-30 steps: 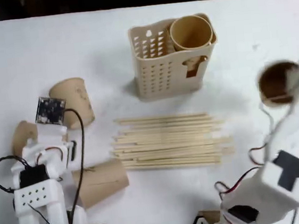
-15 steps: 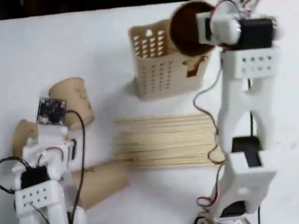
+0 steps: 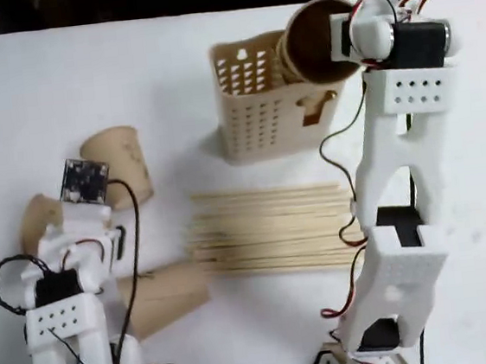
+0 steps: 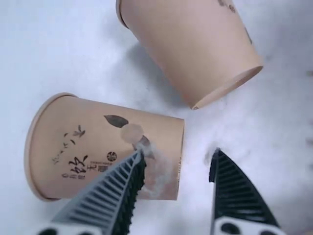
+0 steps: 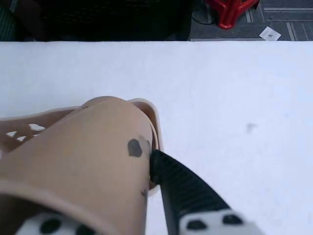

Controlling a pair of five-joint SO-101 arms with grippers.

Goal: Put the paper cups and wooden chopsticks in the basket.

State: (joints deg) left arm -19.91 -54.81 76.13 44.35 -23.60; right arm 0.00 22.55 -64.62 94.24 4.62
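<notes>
White desk [image 3: 84, 77] | right fingers [image 5: 181, 191] pinching paper cup [image 5: 83, 152] above basket [image 3: 262, 119] | left fingers [image 4: 117, 191] spread wide, one tip over lying cup [image 4: 98, 147], other over bare desk

Three toppled tan cups [image 3: 119, 160], another cup [image 3: 315, 40] over beige basket [image 3: 263, 123], chopsticks [image 3: 270, 229] alongside.

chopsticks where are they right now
High view: the wooden chopsticks lie bundled on the table just in front of the basket, a tipped paper cup near their left end.
</notes>
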